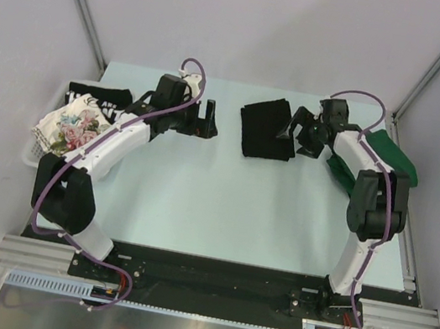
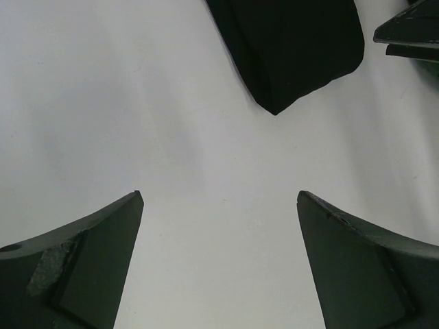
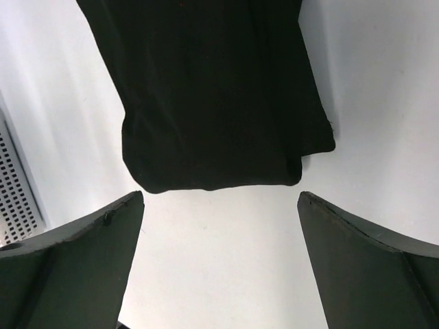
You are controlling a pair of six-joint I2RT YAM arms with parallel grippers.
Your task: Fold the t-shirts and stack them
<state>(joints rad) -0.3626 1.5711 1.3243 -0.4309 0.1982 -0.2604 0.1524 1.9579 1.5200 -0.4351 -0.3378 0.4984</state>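
- Left claw (image 2: 219, 199): fingers wide apart, nothing between them, bare table (image 1: 221, 207) below.
- Right claw (image 3: 219, 199): also spread and empty.
- The plain black shirt (image 1: 266, 128) lies in a compact folded block between the two claws. It is just ahead of the right claw's tips, and only one corner reaches toward the left claw, a little ahead and right of centre.
- My read is that this fold is about finished and the block is the base of the stack. If you tidy it, press or nudge the edges and don't pinch. A grab at the near hem would likely drag the top layer open.
- The dark green shirt (image 1: 393, 157) is bunched behind and outboard of the right claw, beside that arm's elbow. It looks like the next piece, so back the right claw off the block before swinging round.
- The floral shirt (image 1: 69, 125) and the lettered black shirt (image 1: 95, 98) are well outboard of the left claw, in the basket (image 1: 35, 151).
- Spread the next shirt on the open surface nearer the bases than either claw, keeping it clear of the block.
- Watch the cloth: it is limp, so pick it up by two corners with one claw on each.
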